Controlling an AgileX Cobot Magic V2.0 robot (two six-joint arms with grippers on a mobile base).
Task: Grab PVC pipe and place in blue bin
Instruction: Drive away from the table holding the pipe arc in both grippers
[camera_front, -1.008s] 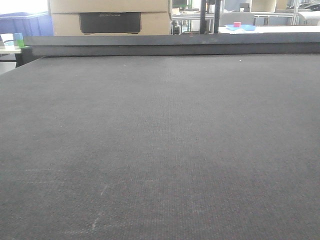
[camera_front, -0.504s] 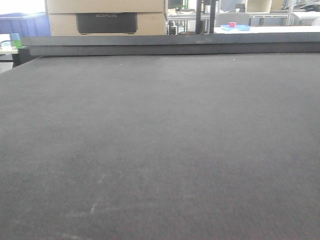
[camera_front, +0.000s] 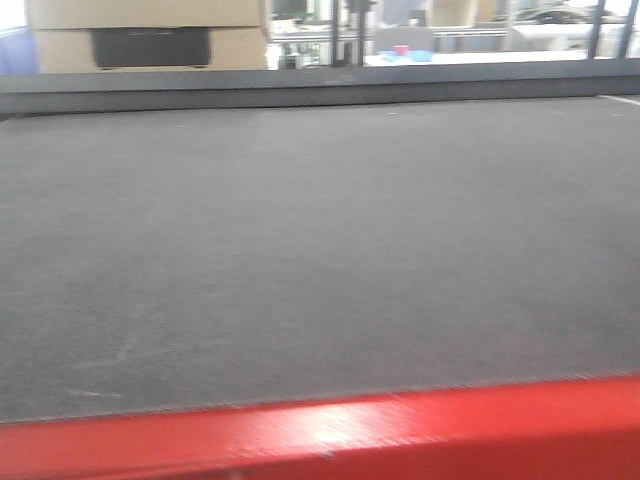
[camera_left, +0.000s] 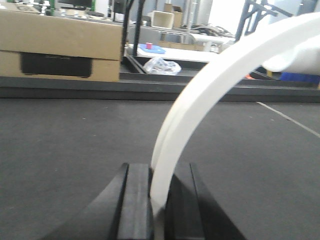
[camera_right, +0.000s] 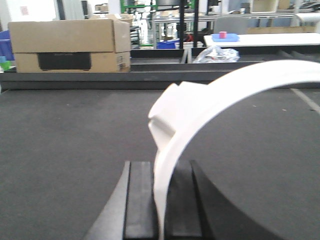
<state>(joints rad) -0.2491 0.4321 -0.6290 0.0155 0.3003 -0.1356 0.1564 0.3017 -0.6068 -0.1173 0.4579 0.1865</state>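
Box (camera_front: 150, 30) farther left; left tool (camera_left: 157, 175) and right tool (camera_right: 159, 172) tight on PVC pipe (camera_left: 192, 100)

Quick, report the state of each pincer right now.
Left pincer: closed on a white curved PVC pipe.
Right pincer: closed on a white curved PVC pipe; cannot tell whether it is the same piece.

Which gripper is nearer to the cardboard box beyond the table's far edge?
Left, judging by apparent size. The cardboard box looms larger, ahead and to the left of the left gripper. From the right gripper it looks smaller and farther off, also ahead-left.
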